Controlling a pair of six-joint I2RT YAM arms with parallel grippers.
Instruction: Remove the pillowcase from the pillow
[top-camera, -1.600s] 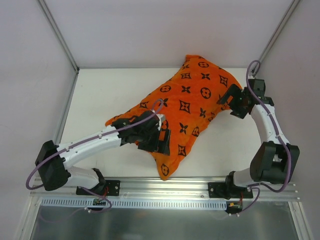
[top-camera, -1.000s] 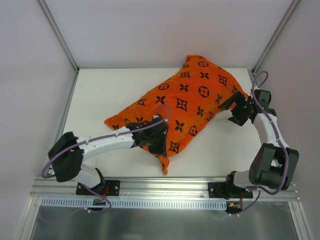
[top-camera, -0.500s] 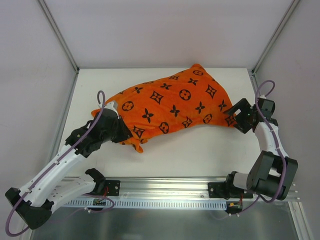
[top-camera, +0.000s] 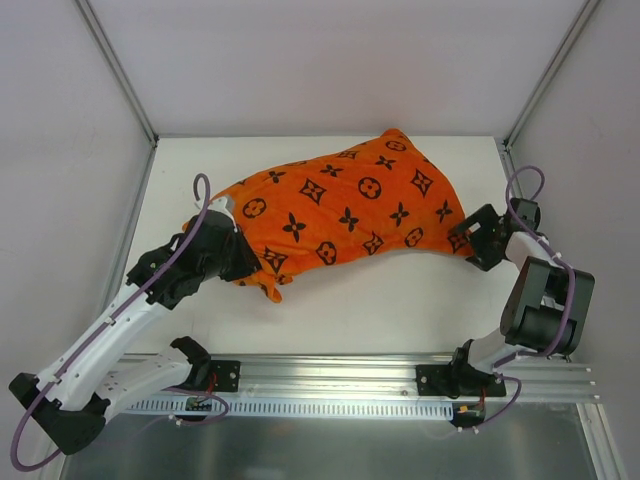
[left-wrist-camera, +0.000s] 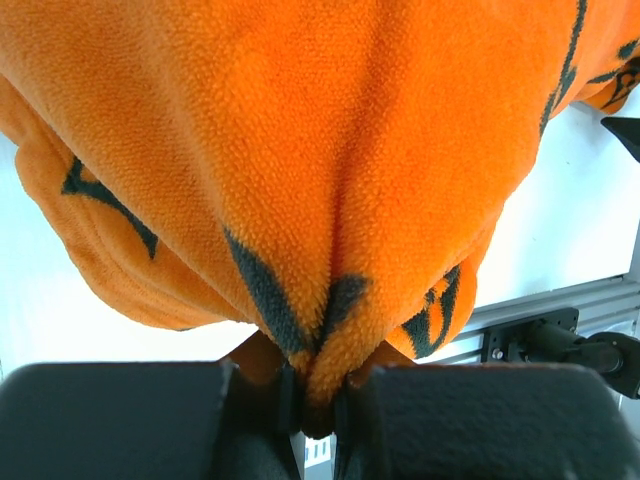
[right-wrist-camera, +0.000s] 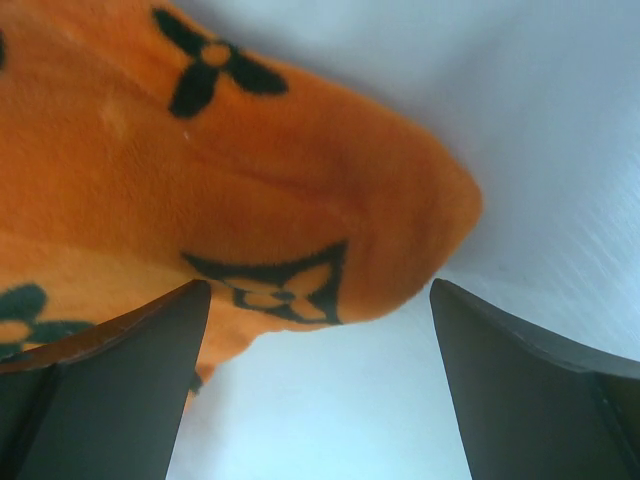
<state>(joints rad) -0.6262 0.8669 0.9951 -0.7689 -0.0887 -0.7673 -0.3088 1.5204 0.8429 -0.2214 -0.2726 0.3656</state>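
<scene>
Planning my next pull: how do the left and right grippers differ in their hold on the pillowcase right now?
The left gripper is shut, pinching a fold of the pillowcase; the right gripper is open, clamping nothing. The left sits at the pillowcase's left end, the right at its right corner. Both are at the fabric.

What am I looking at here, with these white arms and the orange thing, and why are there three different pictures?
These are two robot arms bolted to the near edge of a white table. The wide picture comes from a camera above and behind them; the two close-ups come from a camera on each wrist. On the table lies a plump orange pillowcase with black patterns; the pillow inside is hidden. The left hand is pinched shut on a fold of the pillowcase. The right hand is open, its fingers either side of a fabric corner, not gripping it.
</scene>
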